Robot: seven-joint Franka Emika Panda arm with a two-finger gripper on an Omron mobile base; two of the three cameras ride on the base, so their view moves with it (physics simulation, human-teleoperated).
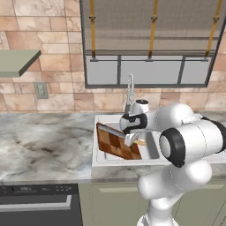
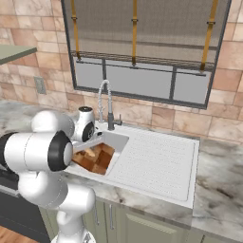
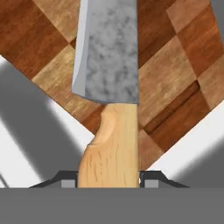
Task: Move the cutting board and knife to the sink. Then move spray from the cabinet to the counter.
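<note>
The checkered wooden cutting board (image 1: pixel 115 145) leans tilted inside the white sink (image 1: pixel 100 161), seen also as the cutting board (image 2: pixel 96 159) in the sink's basin (image 2: pixel 118 139). My gripper (image 3: pixel 108 181) is shut on the tan handle of the knife (image 3: pixel 109 144), whose grey blade reaches out over the board (image 3: pixel 175 78). In the left base view the gripper (image 1: pixel 131 139) hovers over the basin with the knife blade (image 1: pixel 112 131) pointing left. The spray is out of view. A pale green cabinet (image 1: pixel 17 62) juts in at the upper left. The marbled counter (image 1: pixel 44 141) spreads left of the sink.
A coiled silver faucet (image 1: pixel 130 90) rises behind the basin. The sink's ribbed drainboard (image 2: pixel 159 163) lies to the right. A black dishwasher front (image 1: pixel 39 205) sits below the counter at the left. A wall outlet (image 1: pixel 41 90) and a window with blinds (image 1: pixel 150 39) are behind.
</note>
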